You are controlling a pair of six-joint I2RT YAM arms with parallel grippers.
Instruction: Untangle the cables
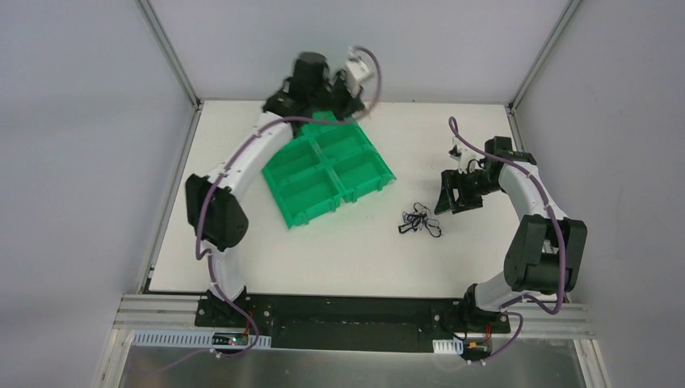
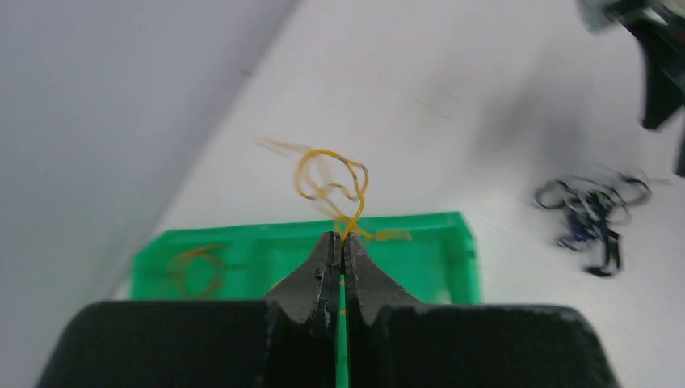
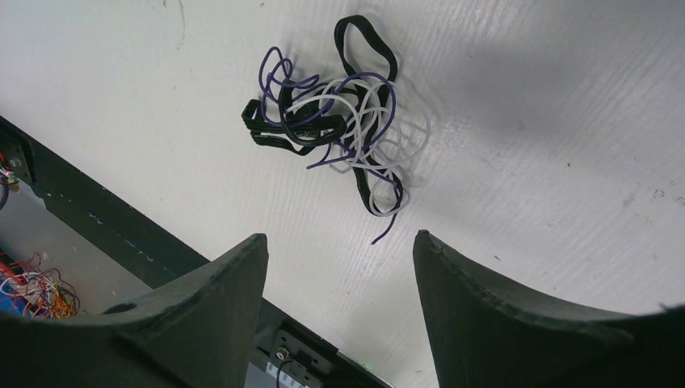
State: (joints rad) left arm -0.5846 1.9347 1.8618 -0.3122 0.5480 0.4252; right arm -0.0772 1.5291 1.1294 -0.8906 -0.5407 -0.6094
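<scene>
the left gripper point(image 2: 341, 242) is pinched together on a thin orange wire point(image 2: 327, 187), whose loop curls up just beyond its tips; under the tips sits the green tray point(image 2: 443, 252), a second orange wire point(image 2: 198, 271) lying in one compartment; the right gripper point(image 3: 339, 238) stands apart, holding nothing, over the table point(image 3: 525, 162); the tangle of cables point(image 3: 339, 121), black, purple and white, lies just ahead of its fingers

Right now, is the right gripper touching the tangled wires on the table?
Apart. Right wrist view shows bare table between the open right gripper and the tangled wires.
</scene>
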